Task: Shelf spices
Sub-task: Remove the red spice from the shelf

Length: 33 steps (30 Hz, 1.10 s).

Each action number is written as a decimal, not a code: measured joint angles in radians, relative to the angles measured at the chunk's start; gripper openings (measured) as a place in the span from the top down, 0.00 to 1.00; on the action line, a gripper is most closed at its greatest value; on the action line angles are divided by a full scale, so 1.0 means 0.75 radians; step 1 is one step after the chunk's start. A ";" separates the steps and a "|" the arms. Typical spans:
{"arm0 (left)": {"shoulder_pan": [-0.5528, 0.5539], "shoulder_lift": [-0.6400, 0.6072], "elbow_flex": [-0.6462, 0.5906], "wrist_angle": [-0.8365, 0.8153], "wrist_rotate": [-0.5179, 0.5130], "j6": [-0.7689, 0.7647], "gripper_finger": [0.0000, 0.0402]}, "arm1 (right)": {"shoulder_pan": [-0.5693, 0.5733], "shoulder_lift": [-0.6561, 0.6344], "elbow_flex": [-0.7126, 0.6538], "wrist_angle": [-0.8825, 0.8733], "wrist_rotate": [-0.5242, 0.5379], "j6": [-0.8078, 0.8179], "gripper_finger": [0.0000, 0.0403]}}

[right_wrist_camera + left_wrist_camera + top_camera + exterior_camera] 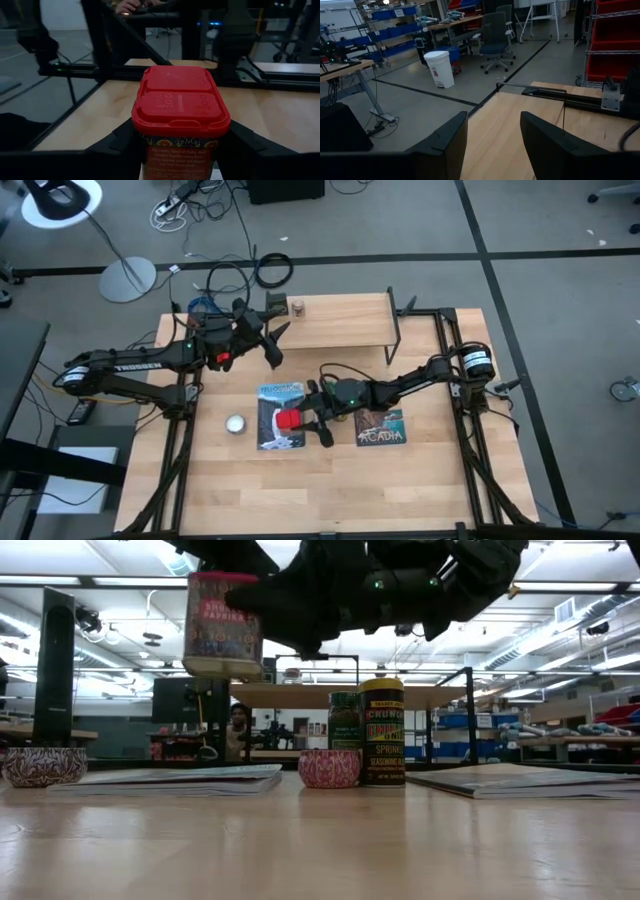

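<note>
Right fingers (300,421) I see pinching red boxy paprika tin (288,420), frame centre, above bench | left fingers (272,340) spread, upper left.

Mostly bare shelf (340,320) top, only the tiny brown jar (297,307) standing near its left end beside the left gripper (277,340). Between shelf and books (279,415), crowded by the right arm (400,385), the green jar (344,733) and yellow-capped jar (382,730)

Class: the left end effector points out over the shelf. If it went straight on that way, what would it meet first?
Probably nothing: the open left end effector looks past the shelf board's edge toward bare floor, though depth is unclear.
</note>
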 joint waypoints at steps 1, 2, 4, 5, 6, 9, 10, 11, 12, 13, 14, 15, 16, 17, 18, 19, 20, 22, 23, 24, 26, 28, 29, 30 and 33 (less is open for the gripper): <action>0.000 0.000 0.000 0.001 0.000 0.000 0.53 | 0.011 -0.001 0.000 -0.006 -0.001 0.000 0.53; 0.000 0.000 0.000 0.001 0.000 0.000 0.53 | 0.021 -0.001 0.000 -0.018 -0.001 0.000 0.53; 0.000 0.000 0.000 0.002 0.000 0.000 0.53 | 0.039 -0.001 0.000 -0.059 0.007 0.000 0.53; 0.000 0.000 0.000 0.001 0.000 0.000 0.53 | 0.046 -0.001 0.000 -0.080 0.026 0.000 0.53; 0.000 0.000 0.000 0.003 0.000 -0.001 0.53 | 0.052 -0.001 0.000 -0.105 0.037 0.001 0.53; 0.000 0.000 0.000 0.002 0.000 -0.001 0.53 | 0.059 -0.001 0.000 -0.179 0.048 0.001 0.53; 0.000 0.000 0.000 0.002 0.000 -0.001 0.53 | 0.063 -0.001 0.000 -0.198 0.048 0.008 0.53; 0.000 0.000 0.000 0.001 0.000 -0.001 0.53 | 0.067 -0.001 0.000 -0.215 0.050 0.013 0.53; 0.000 0.000 0.000 0.001 0.000 -0.001 0.53 | 0.073 -0.001 0.000 -0.227 0.055 0.021 0.53; 0.000 0.000 0.000 0.001 0.000 -0.001 0.53 | 0.080 -0.001 0.000 -0.237 0.055 0.025 0.53; 0.000 0.000 0.000 0.001 0.000 -0.001 0.53 | 0.089 -0.001 0.000 -0.244 0.056 0.033 0.53; 0.000 0.000 0.000 0.000 0.000 -0.001 0.53 | 0.098 -0.001 0.000 -0.250 0.058 0.035 0.53; 0.000 0.000 0.000 0.000 0.000 -0.001 0.53 | 0.106 -0.001 0.000 -0.254 0.071 0.035 0.53; 0.000 0.000 0.000 0.001 0.000 -0.001 0.53 | 0.114 -0.001 0.000 -0.256 0.091 0.035 0.53; 0.000 -0.001 0.000 0.001 0.000 -0.004 0.53 | 0.121 -0.001 0.000 -0.257 0.112 0.035 0.53; 0.000 -0.001 0.000 0.000 0.000 -0.006 0.53 | 0.126 -0.001 0.000 -0.257 0.138 0.034 0.53; 0.000 -0.001 0.000 0.001 0.000 -0.006 0.53 | 0.130 -0.001 0.000 -0.258 0.160 0.035 0.53; 0.000 -0.001 0.000 0.001 0.001 -0.009 0.53 | 0.133 -0.001 0.000 -0.260 0.184 0.045 0.53; 0.000 -0.001 0.000 0.000 0.008 -0.013 0.53 | 0.134 -0.001 0.000 -0.261 0.192 0.049 0.53; 0.000 -0.001 0.000 0.001 0.020 -0.016 0.53 | 0.139 -0.001 0.000 -0.261 0.202 0.053 0.53; 0.000 -0.001 0.000 0.001 0.032 -0.024 0.53 | 0.143 -0.001 0.000 -0.256 0.213 0.052 0.53; 0.000 -0.001 0.000 0.001 0.041 -0.036 0.53 | 0.144 -0.001 0.000 -0.232 0.226 0.048 0.53; 0.000 -0.001 0.000 0.001 0.042 -0.037 0.53 | 0.145 -0.001 0.000 -0.209 0.230 0.047 0.53; 0.000 -0.001 0.000 0.001 0.044 -0.037 0.53 | 0.144 -0.001 0.000 -0.184 0.234 0.045 0.53; 0.000 -0.001 0.000 0.001 0.045 -0.039 0.53 | 0.141 -0.002 0.000 -0.110 0.242 0.018 0.53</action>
